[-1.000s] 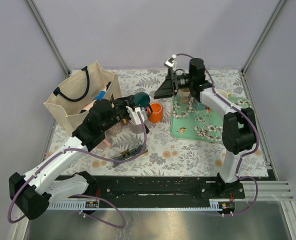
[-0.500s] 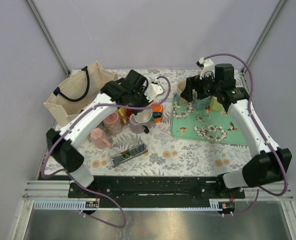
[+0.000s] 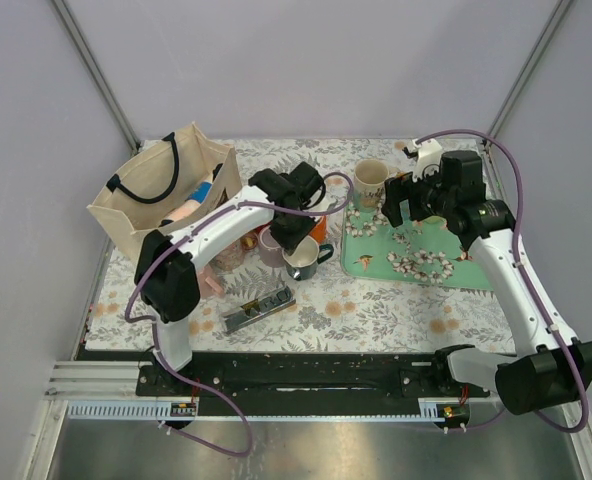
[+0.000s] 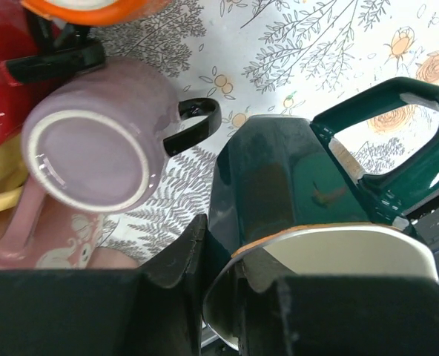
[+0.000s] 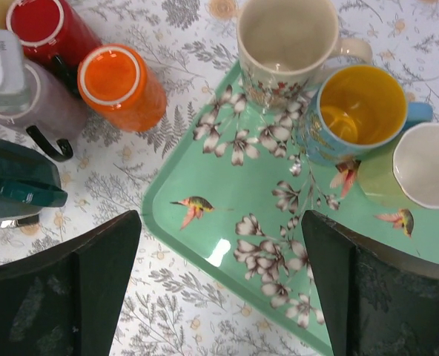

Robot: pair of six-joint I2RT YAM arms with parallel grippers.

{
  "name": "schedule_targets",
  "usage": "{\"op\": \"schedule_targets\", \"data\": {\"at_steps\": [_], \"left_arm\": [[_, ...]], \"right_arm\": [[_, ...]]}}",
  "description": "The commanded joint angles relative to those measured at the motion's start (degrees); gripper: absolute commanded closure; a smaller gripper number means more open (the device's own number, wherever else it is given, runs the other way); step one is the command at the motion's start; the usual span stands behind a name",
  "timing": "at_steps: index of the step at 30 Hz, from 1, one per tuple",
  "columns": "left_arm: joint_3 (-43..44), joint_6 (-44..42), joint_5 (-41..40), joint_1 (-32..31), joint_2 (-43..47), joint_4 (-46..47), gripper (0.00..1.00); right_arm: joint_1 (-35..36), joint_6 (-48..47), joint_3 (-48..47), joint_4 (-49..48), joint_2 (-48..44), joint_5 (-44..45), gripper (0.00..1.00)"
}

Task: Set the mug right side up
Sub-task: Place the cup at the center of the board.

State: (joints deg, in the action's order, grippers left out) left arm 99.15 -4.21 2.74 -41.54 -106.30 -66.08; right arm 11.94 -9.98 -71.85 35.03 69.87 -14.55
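The floral-print counter [image 3: 376,310] carried a mint-green flowered tray [image 3: 376,250] toward its right edge, with the right pincer [image 5: 221,222] spread wide above it. The left pincer [image 4: 218,259] clenched the rim of the dark green ceramic mug [image 4: 279,170], mouth upward, midway between the left and right edges.

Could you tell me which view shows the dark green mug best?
The left wrist view: the green mug fills much of the frame's right half, handle and rim clear. The top view shows it small; the right wrist view crops it at the edge.
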Motion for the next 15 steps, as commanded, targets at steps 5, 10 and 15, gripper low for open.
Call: {"op": "schedule_targets", "data": {"at_steps": [5, 10, 15], "left_arm": [[-2.9, 8.1, -4.3, -0.6, -2.0, 6.7, 1.0], [-5.5, 8.9, -4.9, -0.7, -2.0, 10.7, 1.0], [-7.2, 8.5, -3.0, -0.6, -2.1, 13.5, 1.0]], "right_arm": [[-0.1, -1.7, 1.0, 1.8, -3.2, 1.2, 0.01], [-0.1, -0.4, 0.2, 2.1, -1.8, -1.6, 0.01], [-0.1, 1.2, -0.9, 1.4, 0.4, -4.4, 0.01]]}}
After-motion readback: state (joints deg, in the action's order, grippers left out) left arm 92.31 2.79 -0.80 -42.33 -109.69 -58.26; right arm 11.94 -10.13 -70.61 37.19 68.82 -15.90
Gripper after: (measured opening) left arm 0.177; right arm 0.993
